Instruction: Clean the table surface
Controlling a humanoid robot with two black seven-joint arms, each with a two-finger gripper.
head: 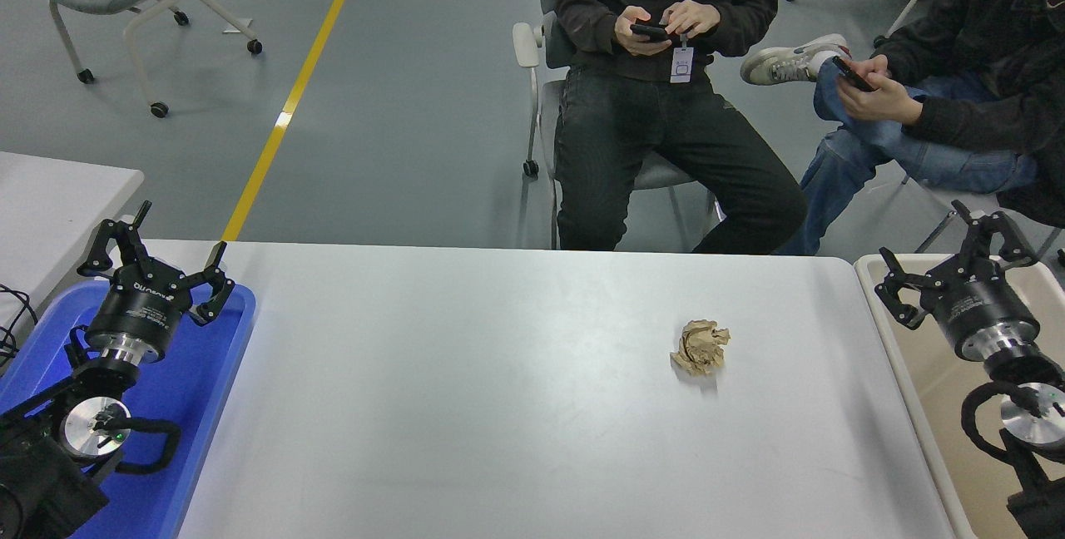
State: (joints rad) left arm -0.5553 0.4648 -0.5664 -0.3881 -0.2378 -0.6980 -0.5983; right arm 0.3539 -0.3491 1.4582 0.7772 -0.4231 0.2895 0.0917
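Observation:
The table surface (pixel 466 406) is a wide grey-white top filling the lower part of the head view. A crumpled ball of brown paper (pixel 700 346) lies on it, right of the middle. My right gripper (pixel 948 252) hangs open over the beige bin at the right edge, well to the right of the paper and holding nothing. At the lower left, my left gripper (pixel 162 244) stays parked above the blue tray, open and empty.
A blue tray (pixel 220 373) sits at the table's left end and a beige bin (pixel 907 381) at its right end. Two people sit on chairs beyond the far edge, each with a phone in hand. A second table corner (pixel 58 198) shows at far left.

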